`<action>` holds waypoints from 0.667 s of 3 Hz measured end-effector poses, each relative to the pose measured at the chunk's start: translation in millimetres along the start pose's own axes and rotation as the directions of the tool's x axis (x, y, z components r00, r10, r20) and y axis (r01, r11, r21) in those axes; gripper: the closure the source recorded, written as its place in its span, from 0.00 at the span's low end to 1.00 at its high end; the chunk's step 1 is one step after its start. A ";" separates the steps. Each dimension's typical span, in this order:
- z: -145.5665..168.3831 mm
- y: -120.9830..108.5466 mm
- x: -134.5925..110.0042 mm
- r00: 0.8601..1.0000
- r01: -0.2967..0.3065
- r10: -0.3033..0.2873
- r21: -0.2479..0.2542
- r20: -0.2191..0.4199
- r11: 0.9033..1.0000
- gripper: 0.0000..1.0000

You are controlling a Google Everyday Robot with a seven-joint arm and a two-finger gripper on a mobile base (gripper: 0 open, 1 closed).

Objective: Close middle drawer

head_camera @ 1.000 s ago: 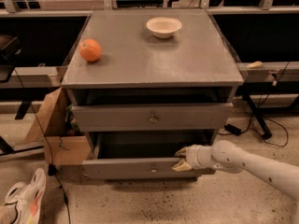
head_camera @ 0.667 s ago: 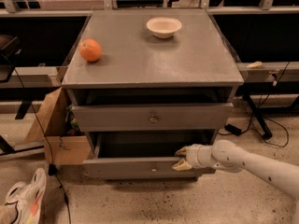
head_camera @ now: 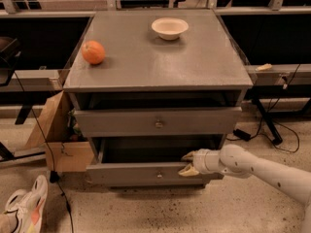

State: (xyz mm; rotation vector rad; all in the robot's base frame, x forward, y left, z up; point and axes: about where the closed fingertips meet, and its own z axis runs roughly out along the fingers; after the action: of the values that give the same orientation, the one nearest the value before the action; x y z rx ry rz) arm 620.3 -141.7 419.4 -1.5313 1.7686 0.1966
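Press straight back with the gripper, 2 fingers spread apart at the front panel of the middle drawer, pulled out low in the cabinet, pushing evenly to avoid skewing.

gripper on front rim of middle drawer, cardboard box at left

Grey middle drawer, white and yellowish hand at its front; orange fruit, cream bowl
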 end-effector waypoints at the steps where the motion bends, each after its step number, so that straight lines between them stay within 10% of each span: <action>1: 1.3 -0.7 0.1 1.000 0.000 0.000 -0.001 0.002 1.000 0.13; 2: 6.6 -7.2 -0.1 1.000 0.001 -0.001 -0.002 0.005 1.000 0.00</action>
State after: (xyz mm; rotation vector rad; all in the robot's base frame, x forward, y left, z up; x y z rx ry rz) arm 629.7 -139.8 417.5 -1.5317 1.7648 0.2017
